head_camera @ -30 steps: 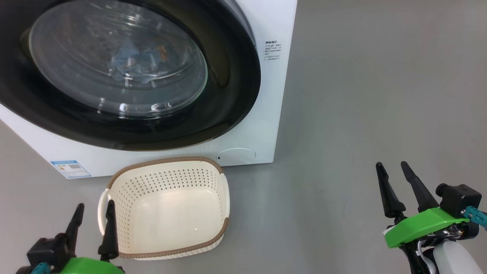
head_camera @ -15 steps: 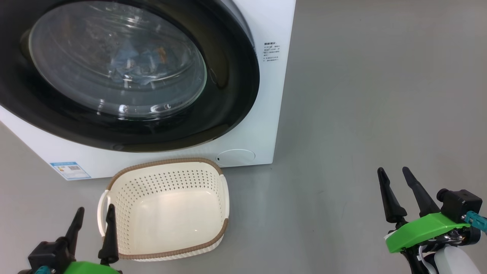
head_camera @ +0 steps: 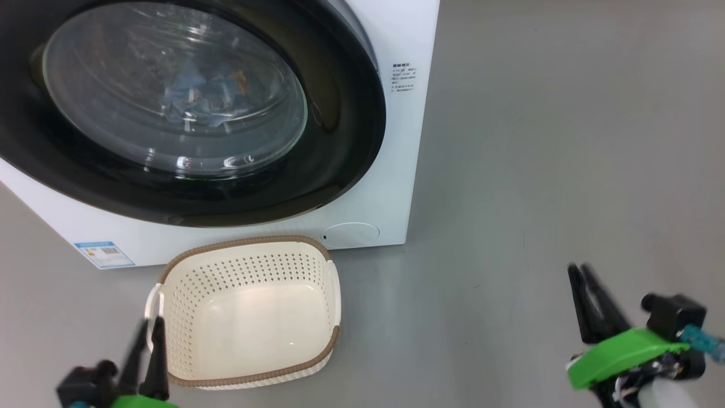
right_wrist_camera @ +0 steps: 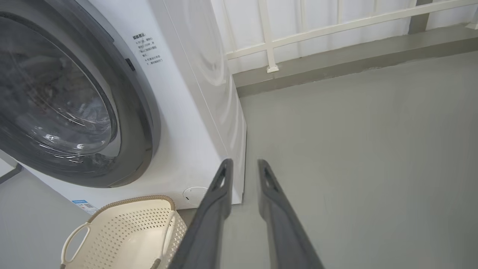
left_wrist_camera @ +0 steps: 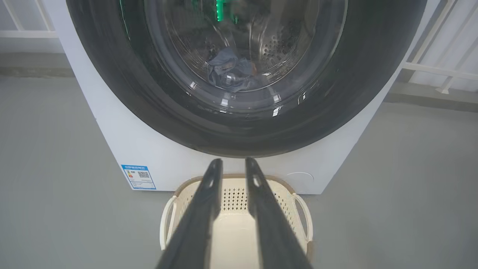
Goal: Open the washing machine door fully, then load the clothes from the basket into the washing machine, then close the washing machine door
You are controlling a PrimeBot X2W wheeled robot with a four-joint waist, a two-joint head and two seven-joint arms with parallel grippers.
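In the head view, you have the washing machine (head_camera: 396, 170) at the upper left, standing on the grey floor (head_camera: 538, 141). The washing machine door (head_camera: 340, 130) lies shut against its front. Through the glass you can make out the clothes (head_camera: 198, 99) as a crumpled light blue bundle with a spot of orange, inside the drum. The basket (head_camera: 243, 242) sits on the floor just in front of the machine, below the door, with its bare pale bottom showing. Your left gripper (head_camera: 148, 331) is at the lower left, its tips over the basket's near left corner, and your right gripper (head_camera: 580, 272) is at the lower right, over bare floor, well apart from the basket. Both are blurred here, so you cannot judge their gaps.

In the left wrist view, your left gripper (left_wrist_camera: 232, 162) points at the machine's lower front. Its fingers stand a little apart with nothing between them, above the basket (left_wrist_camera: 283, 183). The blue bundle (left_wrist_camera: 229, 71) lies low in the drum behind the glass.

In the right wrist view, your right gripper (right_wrist_camera: 244, 164) has its fingers slightly apart and holds nothing. It is aimed past the machine's right front corner (right_wrist_camera: 194, 93). The basket (right_wrist_camera: 127, 203) is at the lower left, and a white railing (right_wrist_camera: 269, 41) runs behind.
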